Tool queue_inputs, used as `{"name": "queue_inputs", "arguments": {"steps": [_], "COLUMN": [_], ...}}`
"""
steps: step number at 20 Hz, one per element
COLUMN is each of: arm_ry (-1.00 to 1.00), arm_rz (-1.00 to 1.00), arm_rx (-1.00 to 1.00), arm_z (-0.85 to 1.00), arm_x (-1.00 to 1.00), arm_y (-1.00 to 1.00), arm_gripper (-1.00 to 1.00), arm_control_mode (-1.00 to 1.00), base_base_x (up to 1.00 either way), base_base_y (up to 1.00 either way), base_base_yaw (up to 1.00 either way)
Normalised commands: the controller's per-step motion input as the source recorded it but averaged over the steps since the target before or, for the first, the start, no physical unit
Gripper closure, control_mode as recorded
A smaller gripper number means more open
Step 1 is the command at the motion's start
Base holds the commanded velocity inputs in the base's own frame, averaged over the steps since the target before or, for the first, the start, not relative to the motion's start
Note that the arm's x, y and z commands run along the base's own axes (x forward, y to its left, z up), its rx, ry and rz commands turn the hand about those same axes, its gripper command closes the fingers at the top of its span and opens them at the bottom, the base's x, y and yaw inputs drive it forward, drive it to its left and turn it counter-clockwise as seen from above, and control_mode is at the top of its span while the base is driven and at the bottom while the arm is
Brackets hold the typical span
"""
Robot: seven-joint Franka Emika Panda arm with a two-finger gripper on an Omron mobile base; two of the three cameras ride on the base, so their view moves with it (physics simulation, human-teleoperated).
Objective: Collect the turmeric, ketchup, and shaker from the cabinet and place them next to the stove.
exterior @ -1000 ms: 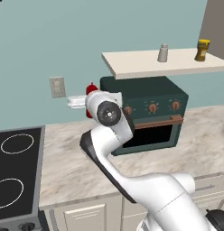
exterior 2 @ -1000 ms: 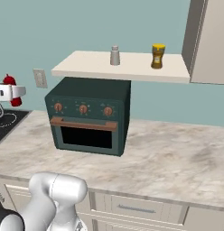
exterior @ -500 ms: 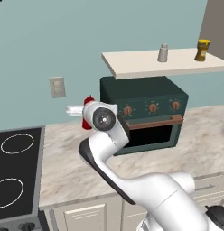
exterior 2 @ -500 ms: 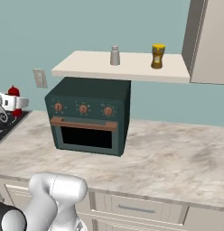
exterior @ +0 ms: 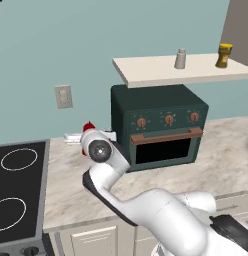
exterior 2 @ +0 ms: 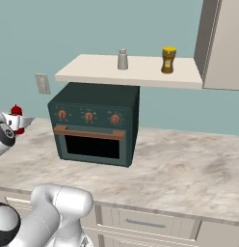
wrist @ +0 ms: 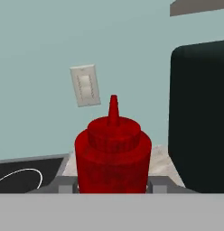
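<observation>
We count three task items: one ketchup [wrist: 113, 155], one shaker [exterior: 180, 59] and one turmeric [exterior: 224, 55]. We also see one cabinet [exterior 2: 131, 72] shelf board with its door at the right, one stove [exterior: 16, 192], one dark green toaster oven [exterior: 160, 126] and one wall switch plate [wrist: 86, 85].

Our gripper [wrist: 113, 184] is closed on the ketchup, its fingers held wide apart by the bottle; in the hand view its two dark fingertips [wrist: 64, 184] press against either side of the red body. In the left base view the bottle shows only as a red patch behind the hand, between the stove and the toaster oven, above the marbled surface [exterior: 221, 150]; whether it touches the surface we cannot tell.

The ketchup stands upright, long axis vertical, its pointed nozzle aimed up.

The shaker and the turmeric both stand upright on the cabinet shelf above the toaster oven, well apart from each other, with the turmeric nearer the door.
</observation>
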Motion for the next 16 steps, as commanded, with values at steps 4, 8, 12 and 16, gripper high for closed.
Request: {"name": "queue_inputs", "arguments": {"steps": [4, 8, 12, 16], "arm_ry": [0.0, 0.0, -0.03, -0.06], "arm_rz": [0.0, -0.01, 0.0, 0.0], "arm_rx": [0.0, 0.0, 0.0, 0.0], "arm_z": [-0.58, -0.43, -0.46, -0.38], "arm_x": [0.36, 0.22, 0.2, 0.12], "arm_y": [0.54, 0.38, 0.34, 0.31], "arm_gripper": [1.0, 1.0, 1.0, 1.0], "arm_control_mode": [-1.0, -1.0, -1.0, -1.0], "base_base_x": [0.0, 0.0, 0.0, 0.0], "base_base_y": [0.0, 0.0, 0.0, 0.0], "base_base_yaw": [0.0, 0.0, 0.0, 0.0]}}
